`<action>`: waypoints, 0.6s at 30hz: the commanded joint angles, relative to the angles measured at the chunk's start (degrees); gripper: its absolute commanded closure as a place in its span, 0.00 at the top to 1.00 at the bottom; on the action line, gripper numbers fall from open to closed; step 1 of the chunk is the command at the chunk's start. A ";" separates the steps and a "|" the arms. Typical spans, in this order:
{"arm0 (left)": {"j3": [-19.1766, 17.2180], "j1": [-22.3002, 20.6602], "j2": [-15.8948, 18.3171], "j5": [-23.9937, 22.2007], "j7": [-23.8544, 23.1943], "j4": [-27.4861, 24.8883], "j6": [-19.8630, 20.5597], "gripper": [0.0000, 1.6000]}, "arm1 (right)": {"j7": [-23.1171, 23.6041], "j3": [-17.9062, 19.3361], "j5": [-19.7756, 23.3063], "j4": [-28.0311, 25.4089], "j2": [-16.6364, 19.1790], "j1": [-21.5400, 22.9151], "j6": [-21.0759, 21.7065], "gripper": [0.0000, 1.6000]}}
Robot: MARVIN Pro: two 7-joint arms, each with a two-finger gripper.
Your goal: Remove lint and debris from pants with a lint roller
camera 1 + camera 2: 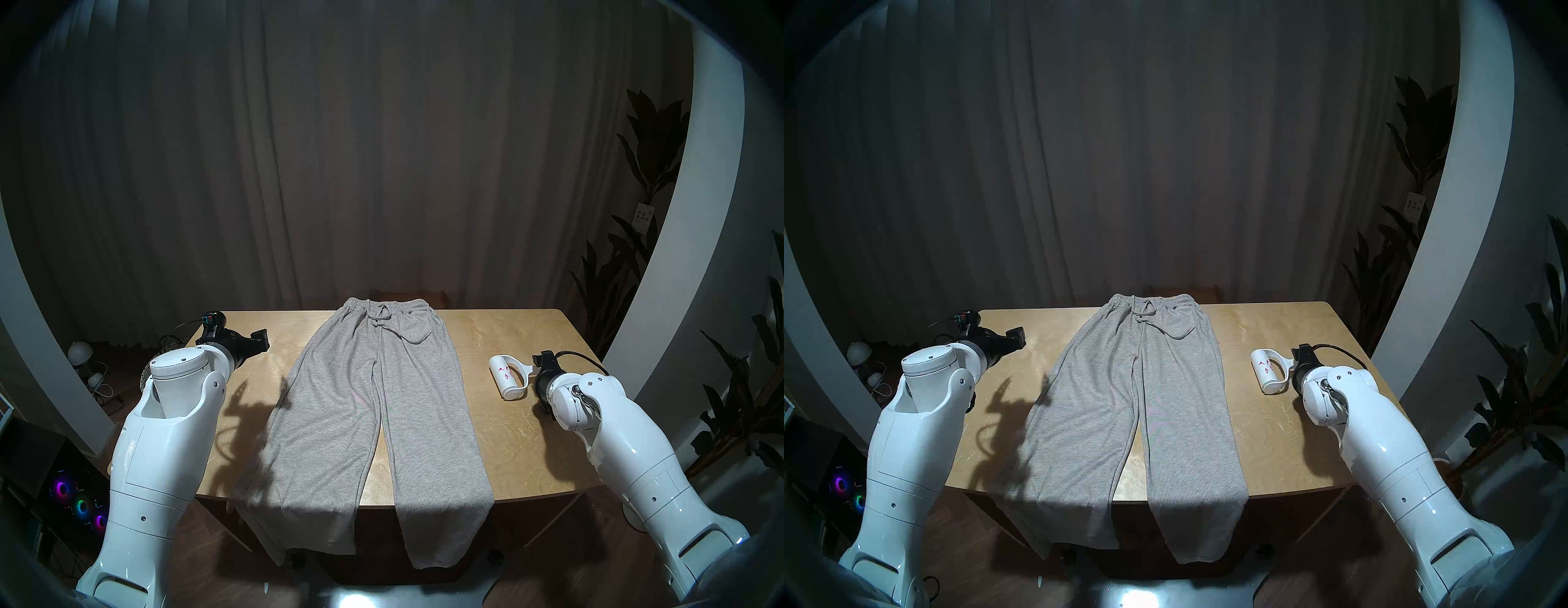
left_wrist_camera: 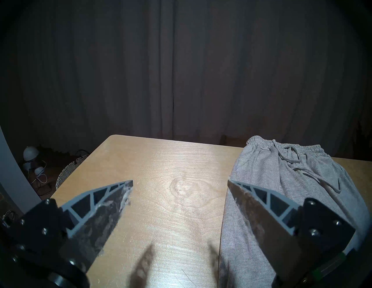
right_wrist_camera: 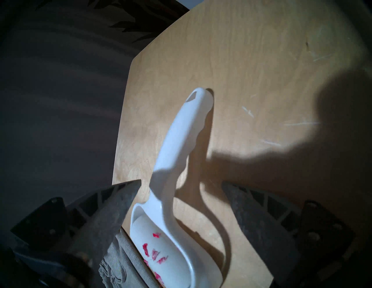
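The wooden table [image 1: 500, 335] carries everything, and all places here are given relative to it. The grey sweatpants [image 1: 373, 407] lie flat along its middle, with the elastic waistband and the tied drawstring [image 1: 379, 319] at the far edge and both leg ends hanging over the near edge.

The left gripper [image 2: 180, 183] is held above the table's far left part, just beside the pants. Its two fingers [image 2: 112, 198] are spread wide and hold nothing; bare wood shows between them.

The right gripper [image 3: 180, 184] is over the table's right part, well apart from the pants. Its fingers are also spread, one on each side of the roller's handle, and a gap shows on both sides, so they do not pinch it.

The white lint roller [image 1: 507, 375] lies on the table's right part, between the pants and the right edge, with its cylinder toward the pants and its handle toward the right gripper. Small red-pink flecks [image 3: 155, 252] stick on the cylinder's white surface.
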 commanded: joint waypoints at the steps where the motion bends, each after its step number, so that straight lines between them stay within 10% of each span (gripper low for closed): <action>1: -0.61 -0.31 0.66 -0.39 -1.47 -0.90 -1.45 1.00 | -1.75 1.65 -2.19 -6.34 3.71 -4.20 -2.90 1.00; 18: 3.45 0.72 3.32 4.22 -2.40 -0.47 -3.52 1.00 | 7.55 -7.79 -26.63 -15.86 12.13 3.89 1.47 1.00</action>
